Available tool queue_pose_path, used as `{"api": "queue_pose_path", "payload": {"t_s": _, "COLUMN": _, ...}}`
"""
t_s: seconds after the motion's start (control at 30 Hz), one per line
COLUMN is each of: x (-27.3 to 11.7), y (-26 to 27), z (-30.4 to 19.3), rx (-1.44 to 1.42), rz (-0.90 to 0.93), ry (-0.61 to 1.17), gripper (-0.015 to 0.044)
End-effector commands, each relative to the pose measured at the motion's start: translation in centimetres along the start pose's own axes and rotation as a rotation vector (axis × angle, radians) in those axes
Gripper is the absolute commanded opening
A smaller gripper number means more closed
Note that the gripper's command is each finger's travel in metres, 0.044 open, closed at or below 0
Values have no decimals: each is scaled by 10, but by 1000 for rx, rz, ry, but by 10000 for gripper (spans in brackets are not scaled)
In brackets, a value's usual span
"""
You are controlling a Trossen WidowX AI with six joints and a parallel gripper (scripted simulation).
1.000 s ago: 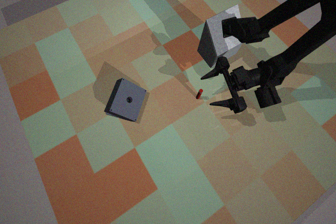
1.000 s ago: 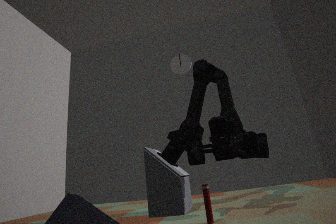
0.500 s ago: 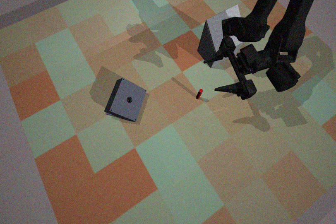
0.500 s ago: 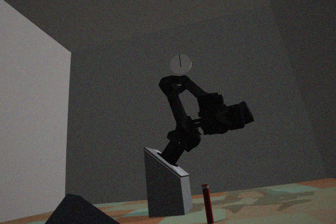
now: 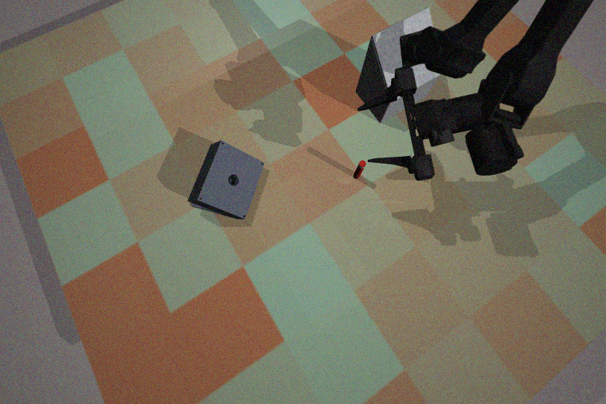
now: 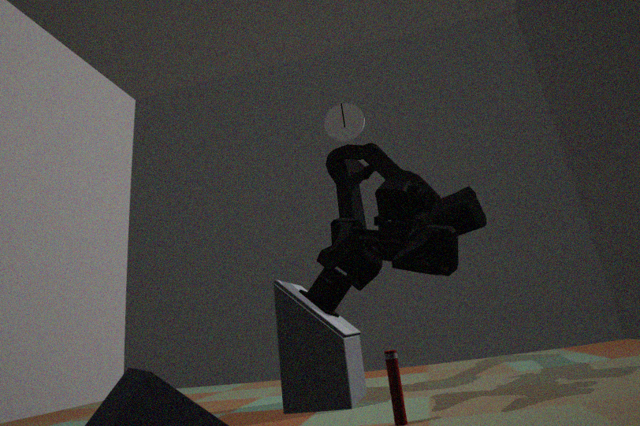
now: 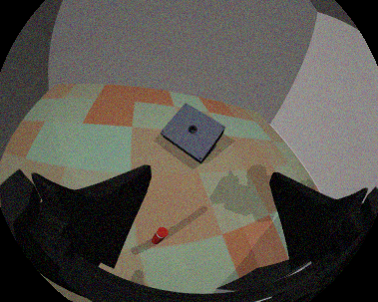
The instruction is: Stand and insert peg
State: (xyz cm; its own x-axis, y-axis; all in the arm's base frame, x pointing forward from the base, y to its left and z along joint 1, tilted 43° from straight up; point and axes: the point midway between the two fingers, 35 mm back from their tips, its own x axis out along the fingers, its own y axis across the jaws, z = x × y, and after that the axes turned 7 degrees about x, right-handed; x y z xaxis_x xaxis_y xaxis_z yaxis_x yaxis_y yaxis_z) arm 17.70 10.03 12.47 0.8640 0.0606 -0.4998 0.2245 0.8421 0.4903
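The red peg [image 5: 358, 169] [image 6: 396, 391] [image 7: 160, 235] stands upright on the table, its white-banded end up and its plain end down. My gripper [image 5: 364, 134] [image 7: 213, 176] is wide open and empty. It is raised above and back from the peg, on the robot's side; the peg is not between the fingers. The sloped blue-grey panel [image 5: 245, 194] [image 6: 152, 402] [image 7: 206, 131] stands beyond the peg. Its single hole [image 5: 233, 179] [image 7: 192, 129] shows dark and empty in the middle of the face. In the exterior view the panel shows only in part and its hole is hidden.
A pale wedge-shaped block [image 5: 389, 55] [image 6: 314, 368] carries the arm's base, near the peg. The patchwork table top [image 5: 323, 293] carries shadows of the arm, panel and peg. A light wall [image 6: 64, 234] stands at the left in the exterior view.
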Motion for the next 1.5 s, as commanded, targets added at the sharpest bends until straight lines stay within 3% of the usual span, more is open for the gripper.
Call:
{"api": "queue_pose_path", "payload": {"t_s": 0.0, "x": 6, "y": -1, "z": -8, "rx": -75, "rz": -52, "ry": 106, "gripper": 440}}
{"api": "queue_pose_path", "payload": {"t_s": 0.77, "x": 21, "y": -11, "z": -50, "rx": -209, "rz": -169, "ry": 765, "gripper": 440}}
{"api": "queue_pose_path", "payload": {"t_s": 1.47, "x": 29, "y": 18, "z": -38, "rx": 110, "rz": 133, "ry": 1241, "gripper": 440}}
